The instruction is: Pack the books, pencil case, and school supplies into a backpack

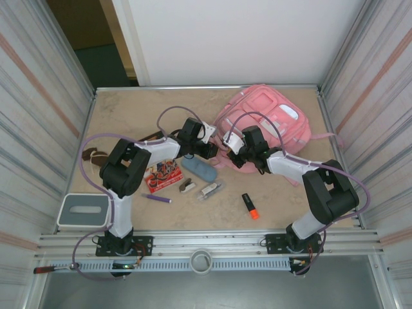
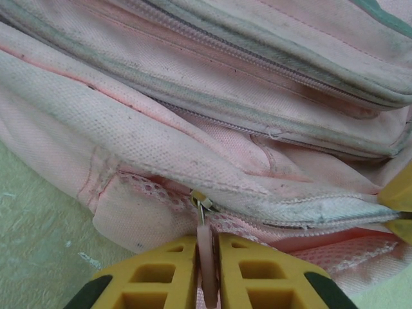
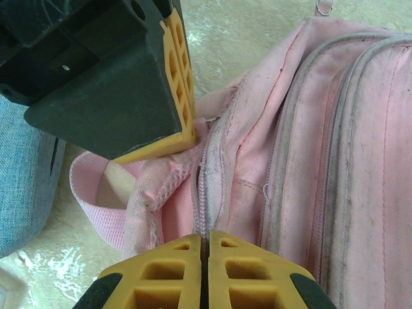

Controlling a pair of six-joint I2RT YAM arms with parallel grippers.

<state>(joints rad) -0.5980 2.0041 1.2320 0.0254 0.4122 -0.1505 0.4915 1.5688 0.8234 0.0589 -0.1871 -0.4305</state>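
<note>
Tabletop [image 1: 129, 116], left gripper [image 2: 207, 250] and right gripper [image 3: 205, 250] pinching backpack [image 1: 270, 119], pencil case [image 1: 199, 168] outside

A: Where's the top camera?
B: High behind the arm bases [image 1: 122, 244], looking down on the whole table [image 1: 129, 109]
A: The wrist ones?
B: Both very close on the backpack [image 2: 193, 129], facing each other along the same zip [image 3: 202, 193]

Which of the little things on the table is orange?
The stubby highlighter, orange with a black end, lying apart from the rest. The pen is purple; the stapler-like piece and the clip are mostly white.
</note>
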